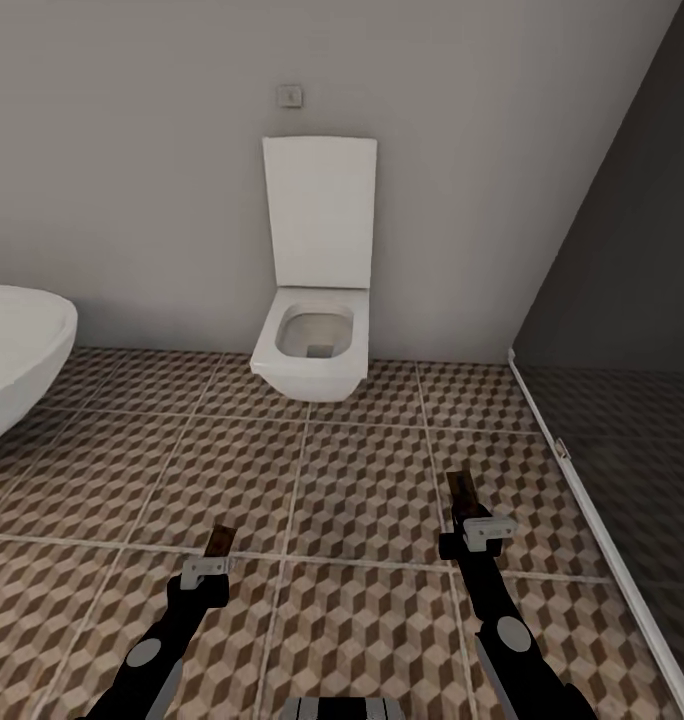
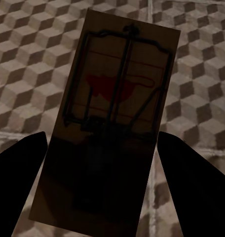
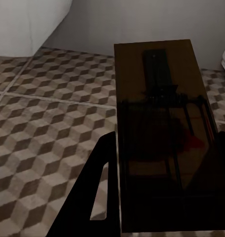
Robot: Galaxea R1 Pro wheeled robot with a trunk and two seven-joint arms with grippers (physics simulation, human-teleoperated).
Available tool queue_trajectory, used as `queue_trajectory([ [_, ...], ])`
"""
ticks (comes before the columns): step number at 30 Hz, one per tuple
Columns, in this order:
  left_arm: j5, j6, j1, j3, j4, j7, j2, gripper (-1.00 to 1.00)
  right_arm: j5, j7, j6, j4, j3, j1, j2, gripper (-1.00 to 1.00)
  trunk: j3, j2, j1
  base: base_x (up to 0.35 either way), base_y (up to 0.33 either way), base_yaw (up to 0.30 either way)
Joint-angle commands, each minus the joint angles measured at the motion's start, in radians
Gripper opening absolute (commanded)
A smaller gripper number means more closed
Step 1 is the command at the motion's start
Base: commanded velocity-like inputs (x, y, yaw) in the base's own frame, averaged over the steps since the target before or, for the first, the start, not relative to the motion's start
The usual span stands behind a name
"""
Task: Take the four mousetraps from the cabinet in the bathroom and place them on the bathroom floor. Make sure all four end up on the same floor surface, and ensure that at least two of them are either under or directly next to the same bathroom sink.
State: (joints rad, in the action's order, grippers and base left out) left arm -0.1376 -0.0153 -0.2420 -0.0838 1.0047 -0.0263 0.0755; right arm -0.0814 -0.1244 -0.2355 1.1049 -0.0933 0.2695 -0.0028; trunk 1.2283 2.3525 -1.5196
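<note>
1. The robot is carrying two flat rectangular tan wooden mousetraps with dark wire parts: the left tool [image 1: 214, 566] is gripping one mousetrap [image 1: 220, 543], and the right tool [image 1: 472, 533] is gripping the other [image 1: 461, 496]. Both are hanging above the cube-patterned brown, beige and white bathroom floor [image 1: 352, 490], not yet set down.

2. In the left wrist view the trap [image 2: 112, 123] is showing its face, with wire frame and a red mark, while dark fingers [image 2: 21, 168] are closing on its near end from both sides.

3. In the right wrist view the second trap [image 3: 164, 133] is sitting between the dark fingers [image 3: 95, 187], held at its near end too.

4. Each board is likely light, stiff and thin, so an edge pinch across the short width should be holding well; the wire parts look delicate and are best left untouched.

5. In the head view both long axes are running roughly toward 12 o'clock, free ends pointing away from the robot toward the white wall-hung toilet [image 1: 312, 345].

6. A white oval bathtub edge [image 1: 17, 350] is lying at about 10 o'clock, and a dark glass partition [image 1: 622, 400] at 2 o'clock.
</note>
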Motion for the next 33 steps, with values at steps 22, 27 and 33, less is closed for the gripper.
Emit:
queue_trajectory([
  [22, -0.011, -0.002, 0.000, -0.023, -0.001, -0.003, -0.003, -1.00, -0.008, -0.008, -0.001, 0.000, -0.002, 0.000, 0.000, -1.00, 0.070, 0.148, -0.081, 0.000, 0.000, 0.000],
  [27, -0.011, -0.002, 0.000, -0.025, -0.002, -0.003, -0.003, -1.00, -0.008, -0.008, -0.001, -0.001, -0.002, 0.000, 0.000, -1.00, 0.090, 0.149, -0.083, 0.000, 0.000, 0.000],
  [33, -0.011, -0.002, 0.000, -0.025, -0.002, -0.003, -0.003, -1.00, -0.008, -0.008, -0.001, -0.001, -0.002, 0.000, 0.000, -1.00, 0.113, 0.150, -0.086, 0.000, 0.000, 0.000],
])
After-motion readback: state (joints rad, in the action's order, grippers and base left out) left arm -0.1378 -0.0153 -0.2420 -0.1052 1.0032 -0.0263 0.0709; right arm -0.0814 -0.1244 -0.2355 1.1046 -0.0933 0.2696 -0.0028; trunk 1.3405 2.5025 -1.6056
